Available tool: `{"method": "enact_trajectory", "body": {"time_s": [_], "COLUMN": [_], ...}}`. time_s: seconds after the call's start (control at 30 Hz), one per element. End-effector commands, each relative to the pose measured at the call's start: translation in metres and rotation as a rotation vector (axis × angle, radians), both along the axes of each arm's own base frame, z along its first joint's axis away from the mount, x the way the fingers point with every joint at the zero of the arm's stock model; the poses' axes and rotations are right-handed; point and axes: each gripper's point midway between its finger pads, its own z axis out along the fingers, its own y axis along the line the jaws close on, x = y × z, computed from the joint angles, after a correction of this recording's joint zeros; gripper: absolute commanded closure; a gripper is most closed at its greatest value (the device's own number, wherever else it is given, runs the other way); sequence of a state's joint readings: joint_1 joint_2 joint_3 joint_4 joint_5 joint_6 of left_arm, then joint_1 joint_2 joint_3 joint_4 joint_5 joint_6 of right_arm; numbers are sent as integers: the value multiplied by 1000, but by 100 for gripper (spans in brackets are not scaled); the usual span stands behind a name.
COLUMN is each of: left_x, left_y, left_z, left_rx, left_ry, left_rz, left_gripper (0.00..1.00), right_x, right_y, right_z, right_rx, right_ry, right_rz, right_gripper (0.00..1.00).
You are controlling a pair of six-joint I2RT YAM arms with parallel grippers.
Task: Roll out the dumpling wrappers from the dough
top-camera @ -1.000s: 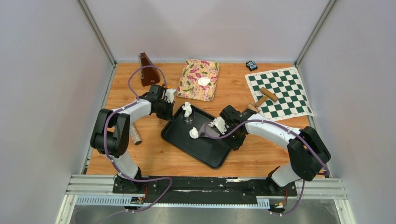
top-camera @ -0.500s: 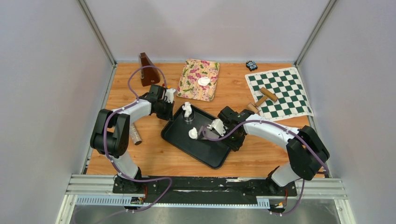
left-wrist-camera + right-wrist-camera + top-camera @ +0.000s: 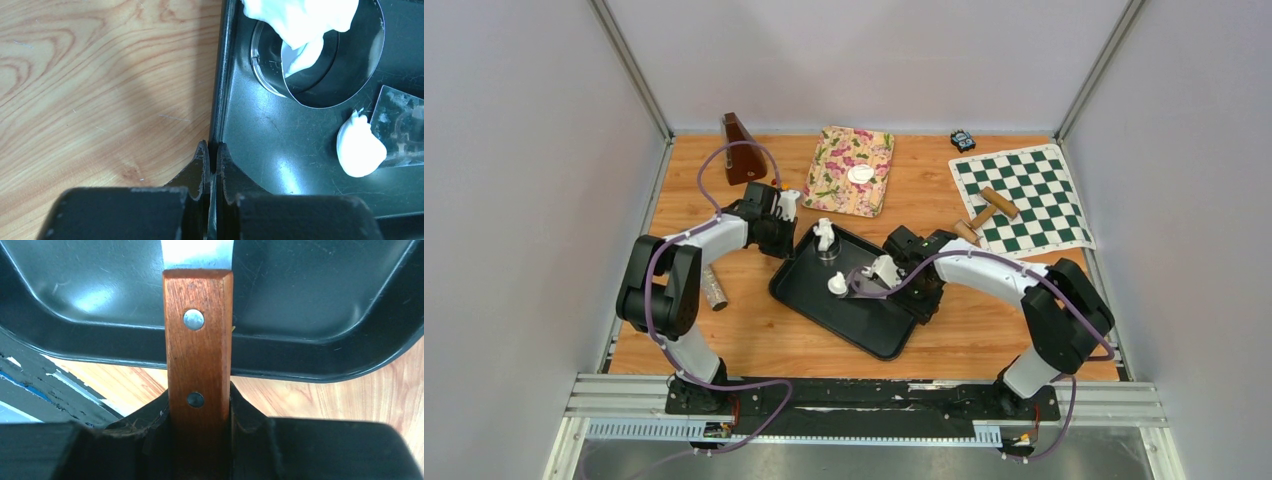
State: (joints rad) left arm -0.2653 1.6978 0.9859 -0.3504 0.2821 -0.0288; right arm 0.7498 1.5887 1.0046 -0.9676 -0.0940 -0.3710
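Observation:
One round white dumpling wrapper (image 3: 860, 174) lies on the floral cloth (image 3: 836, 188) at the back. In the black tray (image 3: 879, 335) a small white dough lump (image 3: 837, 285) (image 3: 360, 150) sits near the middle. More dough (image 3: 825, 233) (image 3: 300, 20) drapes over a metal ring cutter (image 3: 367, 75). My left gripper (image 3: 786, 245) (image 3: 212, 150) is shut on the tray's (image 3: 300, 165) far-left rim. Shut on the wooden handle (image 3: 199, 340) of a scraper, my right gripper (image 3: 896, 270) (image 3: 199, 405) holds the blade (image 3: 861, 283) (image 3: 400, 125) right beside the lump.
A brown metronome (image 3: 742, 148) stands at the back left. On the right lies a green chessboard mat (image 3: 1022, 198) with a wooden mallet (image 3: 986, 212). A small dark gadget (image 3: 962, 140) sits at the back. A grey cylinder (image 3: 714, 288) lies left of the tray.
The right arm has moved only slightly, keeping the scraper blade beside the dough lump. The left gripper, the tray and the lump have stayed put.

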Motion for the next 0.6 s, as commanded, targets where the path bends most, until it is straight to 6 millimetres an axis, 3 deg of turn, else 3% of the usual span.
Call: {"method": "enact_trajectory", "body": {"time_s": [0.0, 0.23, 0.57], "left_x": [-4, -5, -5], "left_y": [12, 11, 10], "left_z": [-5, -5, -5], "left_rx": [43, 38, 33], "left_ry": [12, 14, 12], "left_rz": [70, 68, 67], "left_gripper": [100, 100, 100], "right_x": [24, 43, 74], "right_y": [16, 23, 10], "right_z": [5, -1, 17], "right_rx": [21, 38, 49], "right_ry": [-78, -137, -274], "right_rz": [-47, -71, -166], "right_gripper": [100, 100, 100]}}
